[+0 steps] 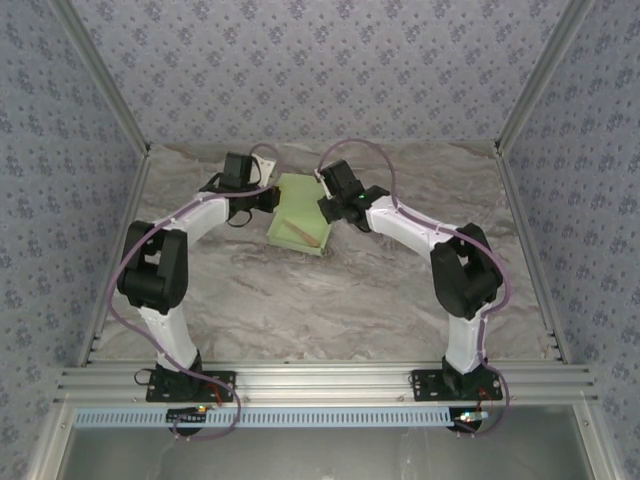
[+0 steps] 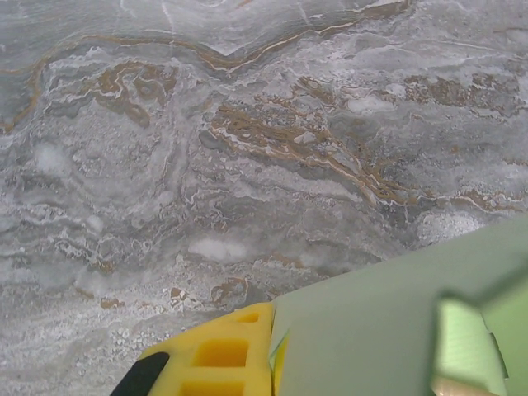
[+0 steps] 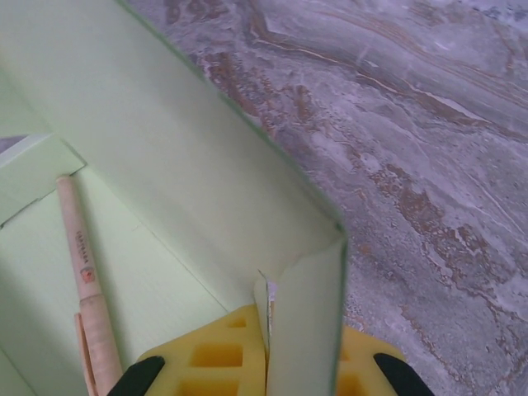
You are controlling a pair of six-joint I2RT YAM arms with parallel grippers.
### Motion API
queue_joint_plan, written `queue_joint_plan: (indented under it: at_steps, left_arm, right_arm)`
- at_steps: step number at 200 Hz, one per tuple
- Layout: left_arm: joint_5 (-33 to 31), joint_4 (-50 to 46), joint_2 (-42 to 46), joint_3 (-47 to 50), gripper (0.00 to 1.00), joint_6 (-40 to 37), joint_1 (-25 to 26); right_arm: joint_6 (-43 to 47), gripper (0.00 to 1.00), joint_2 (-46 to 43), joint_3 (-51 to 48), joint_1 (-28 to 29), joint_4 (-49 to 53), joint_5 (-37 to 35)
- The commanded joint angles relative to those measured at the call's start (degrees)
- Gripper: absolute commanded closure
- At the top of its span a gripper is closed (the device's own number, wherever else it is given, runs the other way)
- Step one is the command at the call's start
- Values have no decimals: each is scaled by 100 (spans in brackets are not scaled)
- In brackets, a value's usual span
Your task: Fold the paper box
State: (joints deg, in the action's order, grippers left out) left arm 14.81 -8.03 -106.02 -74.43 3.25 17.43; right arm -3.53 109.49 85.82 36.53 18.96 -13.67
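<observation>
left arm (image 1: 160, 272) and right arm (image 1: 464, 272) reach forward, elbows raised, forearms angled inward toward each other; left gripper (image 1: 268, 200) pinched closed on paper box (image 1: 298, 222) edge, yellow finger (image 2: 216, 356) against card; right gripper (image 3: 280, 363) clamped on upright box wall, one finger each side; wrists pitched down

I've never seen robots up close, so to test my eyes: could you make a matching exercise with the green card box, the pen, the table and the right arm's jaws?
1. pale green thin card paper box
2. thin tan pen
3. grey marbled table
4. right arm's yellow jaws

A. lies on the box's floor
B. shut on a box wall
C. bears the box
D. open-topped, between the two arms

Pairs: 1-D, 2-A, 3-C, 4-B
</observation>
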Motion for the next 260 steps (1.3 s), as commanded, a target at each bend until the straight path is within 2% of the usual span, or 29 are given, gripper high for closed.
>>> queue_joint_plan:
  at_steps: [1,39,96,150,189,260]
  left_arm:
    - [-538,176,289,167,95,685,3]
    - [-459,179,328,227,90,848,84]
    - [-481,-39,397,210,86,636,41]
    - [-353,-31,430,182,100,668,30]
    - [-460,203,564,346,100,1144,40]
    - [-705,217,548,444,100,1639,111]
  right_arm:
    - [-784,91,251,277,-42,418,-965]
    - [-1197,90,557,681,-73,756,-1207]
    - [-992,89,635,875,-216,882,-771]
    - [-1172,86,778,1214,-205,1188,-760]
    - [-1532,90,851,1407,-217,1426,-984]
    - [-2409,89,1270,1979,-96,1989,-1622]
